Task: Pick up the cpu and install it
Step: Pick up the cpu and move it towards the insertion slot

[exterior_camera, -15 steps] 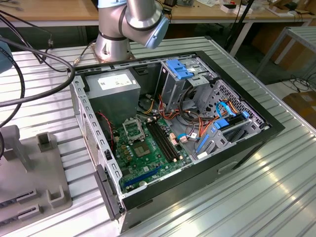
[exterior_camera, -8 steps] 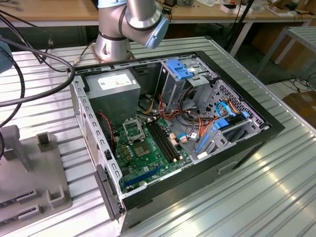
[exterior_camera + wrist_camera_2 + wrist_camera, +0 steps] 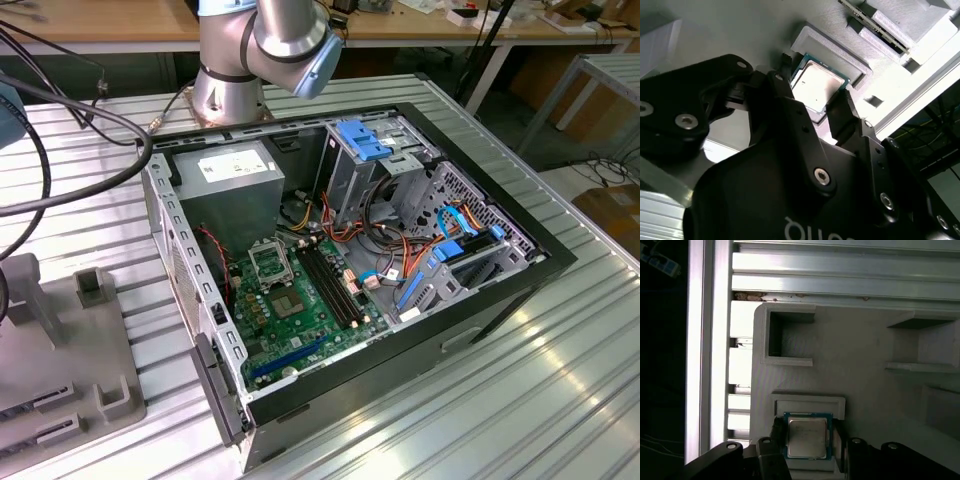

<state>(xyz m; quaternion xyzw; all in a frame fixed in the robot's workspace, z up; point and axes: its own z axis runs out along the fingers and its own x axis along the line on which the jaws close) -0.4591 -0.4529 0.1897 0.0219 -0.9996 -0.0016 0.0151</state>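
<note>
In the first wrist view the cpu [image 3: 807,436] lies flat in a shallow recess of a grey holder [image 3: 850,365], its silver-grey metal face turned up toward the camera and a thin green border showing around it. It is close to square, so no long axis stands out. Its edges run parallel to the holder's walls, and one edge lies just beside a raised lip of the recess.

The gripper [image 3: 808,429] is narrowed onto the chip. Its black fingers [image 3: 777,432] stand against two opposite edges, with the cpu between them. In the second wrist view the cpu [image 3: 816,89] sits between the same fingers [image 3: 790,107], one at each side, while its underside rests on the grey holder [image 3: 740,30].

Faint print crosses the metal face but cannot be made out. White lettering on the gripper's black body is cut off at the frame edge in the second wrist view.

In the exterior view an open computer case [image 3: 480,300] lies on its side on the ribbed metal table [image 3: 560,400]. The green circuit board [image 3: 300,320] faces up, with a square socket frame [image 3: 268,262] on it. A white label [image 3: 235,165] on the power supply is too small to read.
</note>
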